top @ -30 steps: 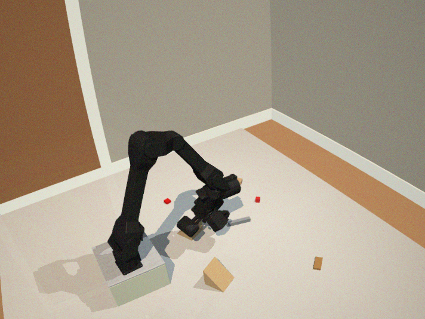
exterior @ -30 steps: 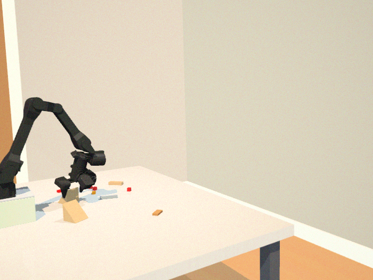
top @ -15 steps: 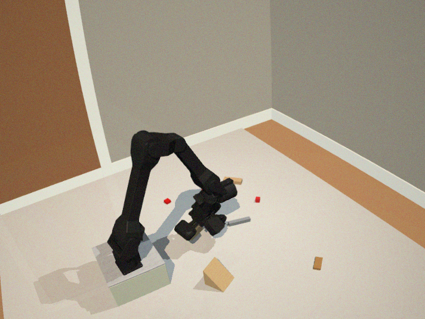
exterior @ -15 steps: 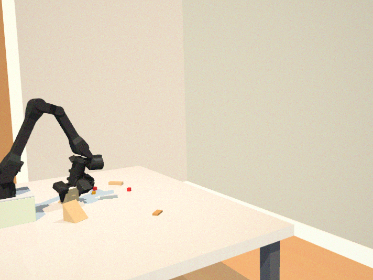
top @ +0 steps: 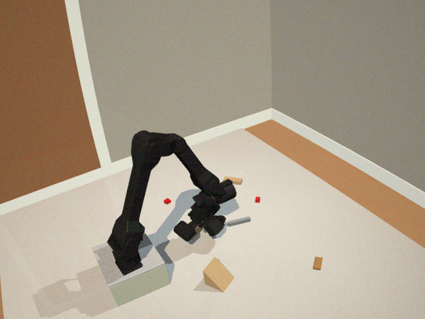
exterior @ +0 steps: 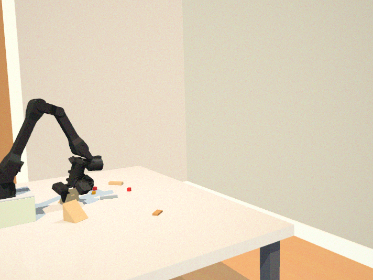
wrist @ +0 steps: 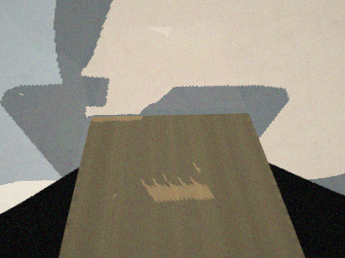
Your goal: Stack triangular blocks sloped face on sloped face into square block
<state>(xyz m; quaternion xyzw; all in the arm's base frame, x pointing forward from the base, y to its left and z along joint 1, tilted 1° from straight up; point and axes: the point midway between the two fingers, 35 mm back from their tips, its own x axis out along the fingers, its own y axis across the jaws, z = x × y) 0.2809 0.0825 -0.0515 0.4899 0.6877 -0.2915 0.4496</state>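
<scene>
One tan triangular block [top: 218,275] [exterior: 74,212] stands on the table in front of the arm, nearer to the top and exterior views, with a broad sloped face showing. The other triangular block [top: 197,229] [exterior: 72,194] [wrist: 180,147] is in shade under the hand, mostly hidden in the top and exterior views; it appears to be at table level. My gripper [top: 200,230] [exterior: 73,196] [wrist: 172,166] points down and is shut on this second block, one finger along each side. In the wrist view its face fills the gap between the black fingers.
The arm's boxy base [top: 139,286] [exterior: 17,212] is at the left. A grey bar [top: 239,221] [exterior: 108,196], a tan bar [top: 234,180] [exterior: 115,183] and red cubes [top: 167,201] [top: 257,199] lie beyond the hand. A small orange-brown block [top: 317,263] [exterior: 157,212] lies right.
</scene>
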